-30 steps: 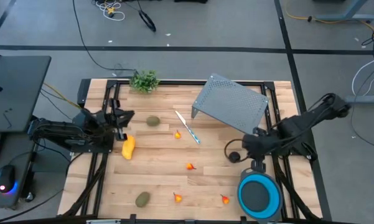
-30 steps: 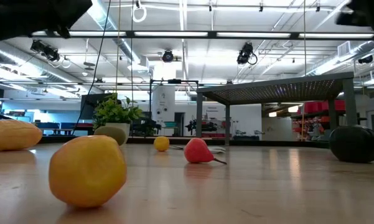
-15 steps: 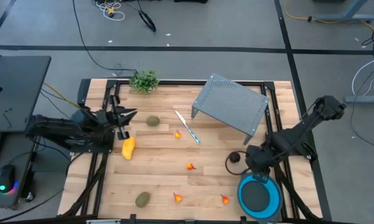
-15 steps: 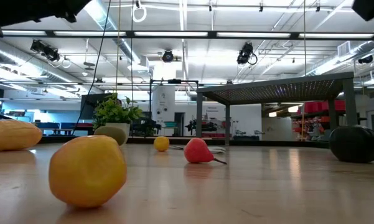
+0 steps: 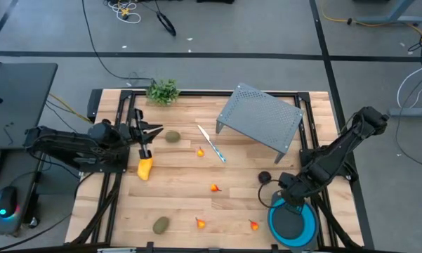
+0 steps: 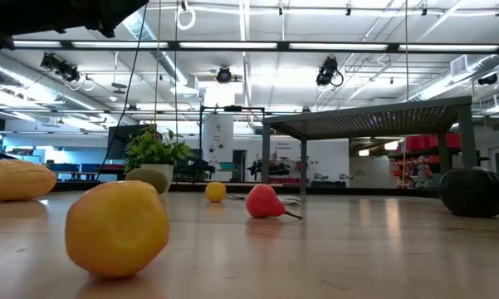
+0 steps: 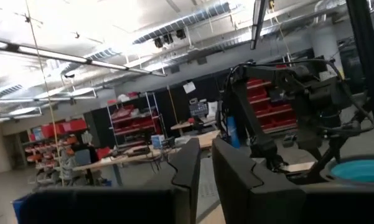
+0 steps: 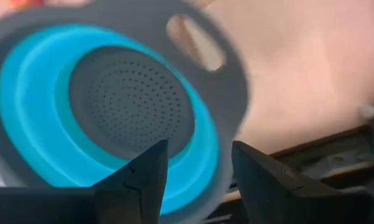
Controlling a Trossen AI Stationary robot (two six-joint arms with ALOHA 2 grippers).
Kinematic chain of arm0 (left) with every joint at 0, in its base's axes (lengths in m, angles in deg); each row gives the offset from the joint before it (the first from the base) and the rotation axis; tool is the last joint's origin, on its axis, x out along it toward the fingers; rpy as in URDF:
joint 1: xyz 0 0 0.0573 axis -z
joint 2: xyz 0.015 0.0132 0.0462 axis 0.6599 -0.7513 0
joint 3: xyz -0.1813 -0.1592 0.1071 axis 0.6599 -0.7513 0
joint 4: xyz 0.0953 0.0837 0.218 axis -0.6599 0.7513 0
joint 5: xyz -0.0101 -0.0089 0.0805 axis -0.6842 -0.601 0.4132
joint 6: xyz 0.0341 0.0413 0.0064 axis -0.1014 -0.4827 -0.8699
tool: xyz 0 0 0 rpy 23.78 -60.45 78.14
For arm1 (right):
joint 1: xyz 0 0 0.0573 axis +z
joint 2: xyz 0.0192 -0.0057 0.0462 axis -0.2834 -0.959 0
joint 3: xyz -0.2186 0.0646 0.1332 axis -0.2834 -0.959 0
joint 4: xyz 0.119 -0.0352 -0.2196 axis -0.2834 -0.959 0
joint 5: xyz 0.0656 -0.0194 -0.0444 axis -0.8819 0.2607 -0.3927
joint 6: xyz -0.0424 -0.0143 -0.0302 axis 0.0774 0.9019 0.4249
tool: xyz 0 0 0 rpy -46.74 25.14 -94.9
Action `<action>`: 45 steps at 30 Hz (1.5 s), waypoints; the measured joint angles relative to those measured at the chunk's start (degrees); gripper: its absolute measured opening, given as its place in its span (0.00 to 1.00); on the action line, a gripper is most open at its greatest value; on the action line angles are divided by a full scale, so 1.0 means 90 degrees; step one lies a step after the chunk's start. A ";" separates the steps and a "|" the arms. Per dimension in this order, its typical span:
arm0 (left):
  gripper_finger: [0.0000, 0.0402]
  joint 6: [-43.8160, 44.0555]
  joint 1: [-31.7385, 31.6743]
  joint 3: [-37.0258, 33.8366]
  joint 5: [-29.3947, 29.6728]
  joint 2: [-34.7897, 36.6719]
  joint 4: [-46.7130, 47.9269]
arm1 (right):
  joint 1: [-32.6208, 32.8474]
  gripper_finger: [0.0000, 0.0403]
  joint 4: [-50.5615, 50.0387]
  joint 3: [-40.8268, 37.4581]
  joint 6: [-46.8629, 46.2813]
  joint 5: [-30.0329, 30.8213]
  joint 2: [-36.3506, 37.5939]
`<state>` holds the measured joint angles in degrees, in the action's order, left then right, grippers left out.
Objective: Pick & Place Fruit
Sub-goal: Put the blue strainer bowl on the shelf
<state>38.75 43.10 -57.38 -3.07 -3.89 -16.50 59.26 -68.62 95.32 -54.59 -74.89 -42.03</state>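
Right gripper [image 5: 289, 200] of mine hung over the back rim of the blue colander [image 5: 292, 222] at the table's front right corner, its fingers [image 8: 143, 171] apart with nothing between them; my wrist view looked straight down into the perforated bowl, which showed no fruit inside. I judged the mouth-up colander to be the drop place, which would explain my hovering there.

The fruit all lay loose on the wooden table [image 5: 246, 176]. The dark round one [image 5: 265, 178] sat just beside my right gripper, between it and the grey perforated rack [image 5: 261, 117]. Tiny orange-red pieces [image 5: 214, 187] were scattered across the middle and front. One olive-brown oval [image 5: 172, 137] lay toward the back left, the other [image 5: 160, 225] near the front edge. The yellow oblong fruit [image 5: 145, 167] rested at the left side.

My left gripper [image 5: 147, 137] hovered behind that yellow fruit, high above the table and well clear of it, fingers nearly together and empty; probably it was staged for that piece.

A knife [image 5: 212, 144] lay mid-table and a leafy sprig [image 5: 163, 91] at the back edge, both apart from the fruit. I could read no brand, label or writing anywhere.
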 joint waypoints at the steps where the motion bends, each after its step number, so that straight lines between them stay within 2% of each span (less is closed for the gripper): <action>1: 0.13 0.0022 0.0000 0.0000 -0.0004 -0.0007 0.0018 | 0.0050 0.46 0.0203 -0.0069 -0.0024 -0.0007 0.0000; 5: 0.13 0.0127 0.0000 0.0000 -0.0024 -0.0005 0.0067 | 0.0235 0.46 0.0619 -0.0277 -0.0285 0.0025 0.0000; 13: 0.13 0.0149 0.0000 0.0000 -0.0024 -0.0004 0.0066 | 0.0409 0.46 0.0478 -0.0604 -0.0561 0.0025 0.0002; 16: 0.13 0.0156 0.0000 0.0000 -0.0024 -0.0004 0.0066 | 0.0405 0.46 0.0487 -0.0610 -0.0563 -0.0208 0.0002; 21: 0.13 0.0155 0.0000 0.0000 -0.0024 -0.0003 0.0066 | 0.0404 0.46 0.0243 -0.0597 -0.0595 -0.0841 0.0008; 28: 0.13 0.0155 0.0000 0.0000 -0.0014 -0.0004 0.0067 | 0.0289 0.46 -0.0554 -0.0112 -0.0586 -0.0795 0.0027; 32: 0.13 0.0154 0.0000 0.0000 -0.0006 -0.0005 0.0068 | 0.0178 0.46 -0.0712 0.0147 -0.0244 -0.0242 0.0029; 38: 0.13 0.0087 0.0000 0.0000 -0.0002 -0.0005 0.0068 | -0.0226 0.46 -0.0333 0.0279 0.1433 0.1820 0.0005; 41: 0.13 0.0069 0.0000 0.0000 0.0000 -0.0005 0.0068 | -0.0481 0.46 -0.0023 0.0279 0.2409 0.2097 -0.0148; 45: 0.13 0.0036 0.0000 0.0000 0.0014 -0.0005 0.0075 | -0.0792 0.46 -0.0042 0.0279 0.3121 0.1857 -0.0472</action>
<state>39.08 43.10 -57.38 -2.94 -3.94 -15.82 52.13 -69.00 97.83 -26.50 -58.18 -46.28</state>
